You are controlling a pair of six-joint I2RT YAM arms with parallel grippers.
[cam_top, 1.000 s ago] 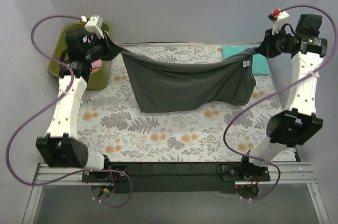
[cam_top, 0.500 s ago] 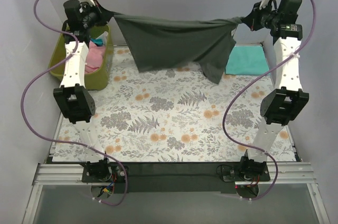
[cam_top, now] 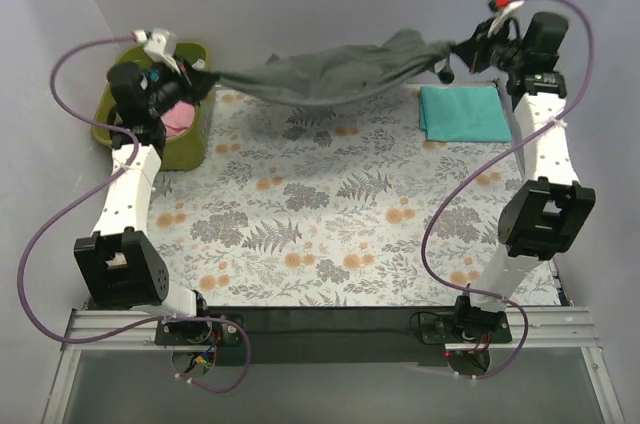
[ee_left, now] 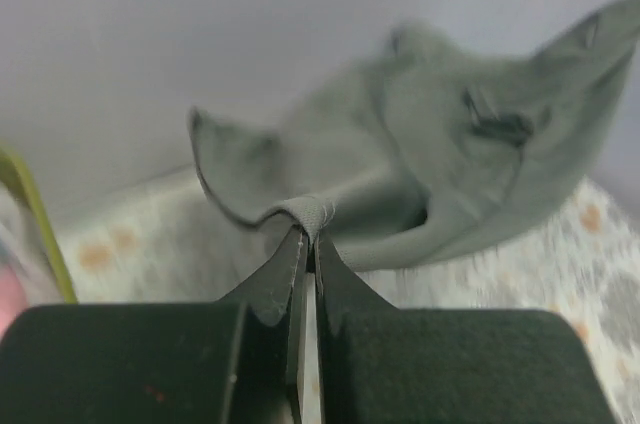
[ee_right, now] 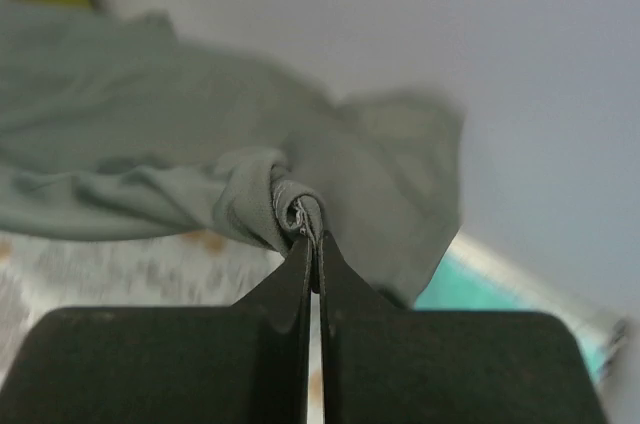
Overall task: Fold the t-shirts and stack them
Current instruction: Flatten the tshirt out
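The dark charcoal grey t-shirt (cam_top: pixel 335 74) hangs stretched in the air between both grippers, above the far edge of the table. My left gripper (cam_top: pixel 207 81) is shut on its left corner; in the left wrist view the hem (ee_left: pixel 308 214) is pinched between the jaws. My right gripper (cam_top: pixel 452 50) is shut on its right corner; the right wrist view shows bunched cloth (ee_right: pixel 295 206) at the jaw tips. A folded teal-green t-shirt (cam_top: pixel 461 113) lies flat at the far right of the table. A pink shirt (cam_top: pixel 177 118) lies in the bin.
The olive-green bin (cam_top: pixel 182 142) stands at the far left, beside the left arm. The floral table cloth (cam_top: pixel 330 224) covers the table. Grey walls enclose the back and both sides.
Both grippers have swung the grey shirt toward the back wall; it now billows nearly flat instead of hanging down. The left arm is at nearly the same height as before.
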